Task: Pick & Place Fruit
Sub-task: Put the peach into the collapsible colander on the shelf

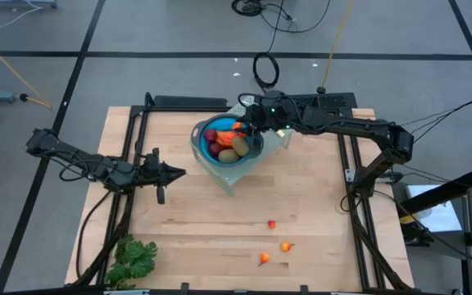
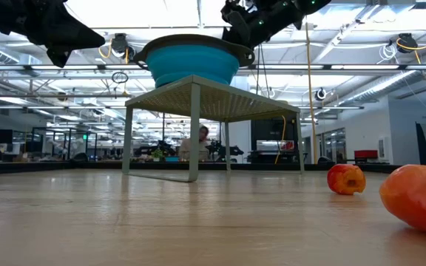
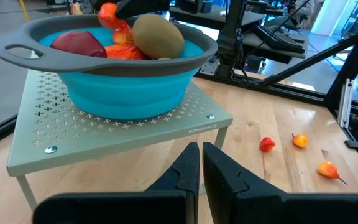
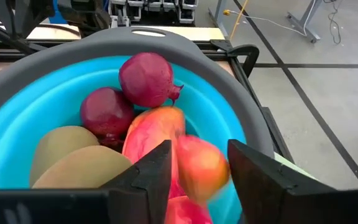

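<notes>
Step in hand, by the look of it: dropping a small orange-red fruit (image 4: 199,167) into the blue bowl (image 1: 201,152).

Right gripper (image 4: 199,180) over the bowl, jaws parted w/ the small fruit blurred between them, apparently just let go or about to; whether the fingers touch it, can't tell. Bowl on a pale perforated stand (image 3: 123,127), which sits on the tabletop (image 1: 301,188).

Already in the bowl: two dark-red balls (image 4: 146,79), two olive-brown ovals (image 4: 64,144), longer red-orange piece (image 4: 149,134).

To do it well:
- Open fully before lifting, so nothing drags along w/ the fingers.
- Release over the bowl's centre, not near the rim; pile is high, and a piece could roll off.
- Lift straight up from the bowl; avoid nudging the rim, since bowl only rests on the stand.

Left gripper (image 3: 201,171) closed, empty, raised beside the stand on the side away from the right arm; waiting.

Three tiny orange-red fruits (image 1: 271,224) on the tabletop, well apart from the bowl, toward the front edge. Leafy green bunch (image 1: 133,258) further from the bowl, at the front-left corner; not part of the job.
</notes>
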Tool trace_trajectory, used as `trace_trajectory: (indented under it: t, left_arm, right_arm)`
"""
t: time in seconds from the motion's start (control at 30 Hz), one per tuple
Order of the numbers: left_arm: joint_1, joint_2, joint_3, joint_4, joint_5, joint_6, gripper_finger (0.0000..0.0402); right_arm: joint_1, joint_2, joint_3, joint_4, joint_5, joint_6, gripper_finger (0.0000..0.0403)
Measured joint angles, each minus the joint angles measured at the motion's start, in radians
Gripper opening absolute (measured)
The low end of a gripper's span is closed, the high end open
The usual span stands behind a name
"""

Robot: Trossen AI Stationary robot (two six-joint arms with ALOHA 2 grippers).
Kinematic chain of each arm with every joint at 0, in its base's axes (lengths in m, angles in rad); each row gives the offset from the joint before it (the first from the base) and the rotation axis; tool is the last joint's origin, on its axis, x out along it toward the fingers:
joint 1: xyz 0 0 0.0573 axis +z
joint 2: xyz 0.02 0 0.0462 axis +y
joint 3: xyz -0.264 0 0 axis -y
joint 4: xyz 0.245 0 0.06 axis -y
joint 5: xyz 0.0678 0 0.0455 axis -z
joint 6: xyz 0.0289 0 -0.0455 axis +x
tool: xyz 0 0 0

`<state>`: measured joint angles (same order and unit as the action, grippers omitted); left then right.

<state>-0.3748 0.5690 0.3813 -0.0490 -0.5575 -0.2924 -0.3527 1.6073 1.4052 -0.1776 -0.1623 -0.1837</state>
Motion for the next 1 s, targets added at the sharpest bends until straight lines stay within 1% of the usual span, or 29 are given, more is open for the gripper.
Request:
trace_trajectory:
  t: [0.23,0.33,0.43,0.5,0.57,0.77,1.0]
  left_arm:
    - [0.000,0.000,0.000,0.000,0.001,0.000,0.0019]
    - [0.000,0.000,0.000,0.000,0.003,0.000,0.0019]
    - [0.000,0.000,0.000,0.000,0.003,0.000,0.0019]
    - [0.000,0.000,0.000,0.000,0.003,0.001,0.0019]
    - [0.000,0.000,0.000,0.000,0.003,0.004,0.0019]
    - [0.000,0.000,0.000,-0.001,0.002,0.030,0.0019]
    - [0.000,0.000,0.000,0.000,0.007,0.029,0.0019]
  right_arm:
    - [0.000,0.000,0.000,0.000,0.000,-0.001,0.0198]
    - [0.002,-0.002,0.000,0.015,0.001,-0.001,0.0207]
    - [0.014,-0.039,-0.002,0.027,0.003,-0.003,0.0208]
    - [0.030,-0.062,0.001,0.034,0.004,-0.011,0.0201]
    - [0.047,-0.090,0.000,-0.006,0.010,-0.013,0.0188]
    - [0.108,-0.159,-0.001,-0.074,0.113,-0.049,0.0130]
    - [0.160,-0.215,-0.001,-0.175,0.111,0.002,0.0068]
